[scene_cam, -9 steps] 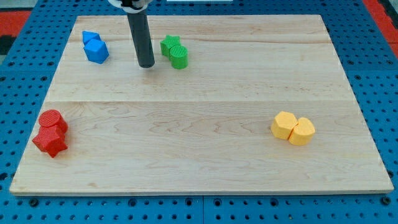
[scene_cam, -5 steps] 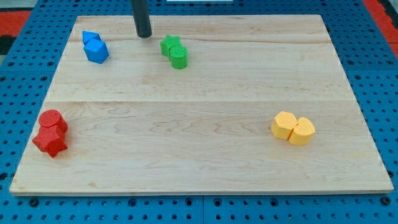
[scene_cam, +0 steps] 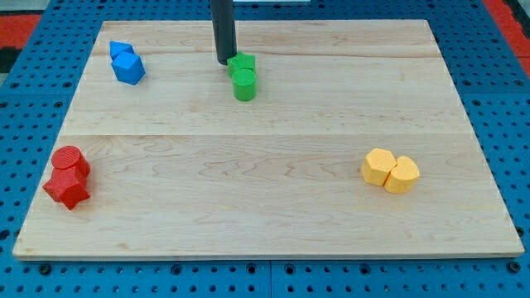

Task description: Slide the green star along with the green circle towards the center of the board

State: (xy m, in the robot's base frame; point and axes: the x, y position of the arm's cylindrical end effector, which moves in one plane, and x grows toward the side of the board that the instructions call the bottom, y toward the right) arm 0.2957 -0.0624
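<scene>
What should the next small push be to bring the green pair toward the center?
Probably push toward the view's bottom. My tip sits at the green star's upper-left edge, the green circle touches it just below, and the board's center lies further down.

My rod, down to my tip (scene_cam: 224, 61): dark charcoal, unpatterned. Board (scene_cam: 273, 190): pale wood, fine grain in long planks. Green star (scene_cam: 243, 63) and green circle (scene_cam: 243, 84): one bright green. Two blue blocks (scene_cam: 127, 62): vivid sky blue. Two red blocks (scene_cam: 67, 175): saturated red. Two yellow blocks (scene_cam: 389, 170): warm yellow. Surrounding surface (scene_cam: 497, 99): blue, regularly dotted with dark holes.
</scene>
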